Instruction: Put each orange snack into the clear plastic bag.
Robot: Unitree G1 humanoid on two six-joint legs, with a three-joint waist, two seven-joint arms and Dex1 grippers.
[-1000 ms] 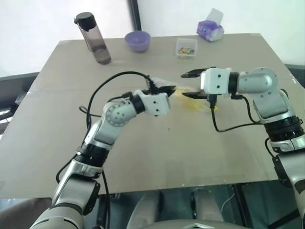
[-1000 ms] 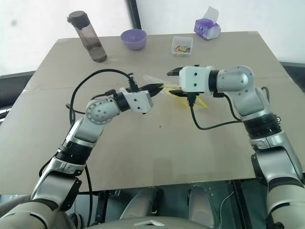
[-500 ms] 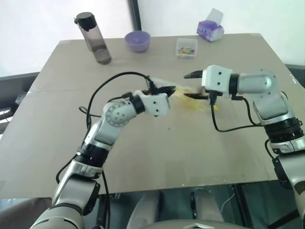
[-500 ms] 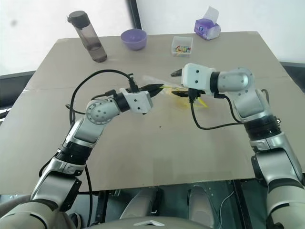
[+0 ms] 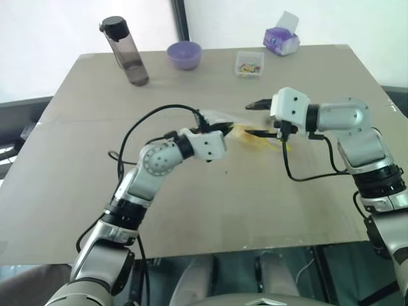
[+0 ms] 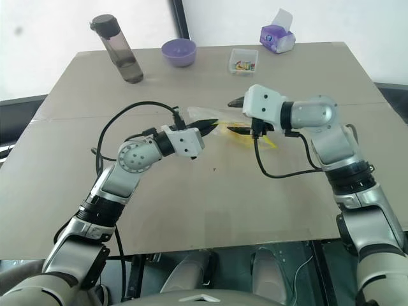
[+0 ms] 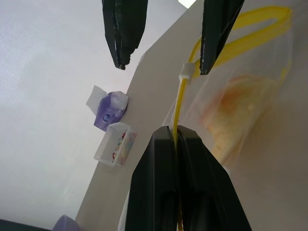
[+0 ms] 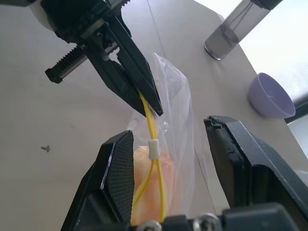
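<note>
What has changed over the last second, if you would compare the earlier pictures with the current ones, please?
The right gripper has rolled at the wrist, so its open fingers now straddle the yellow zip strip of the clear plastic bag. The left gripper stays shut on that strip, barely shifted. The orange snack remains inside the bag. The bottle, bowl, small clear box and tissue pack are unmoved.
</note>
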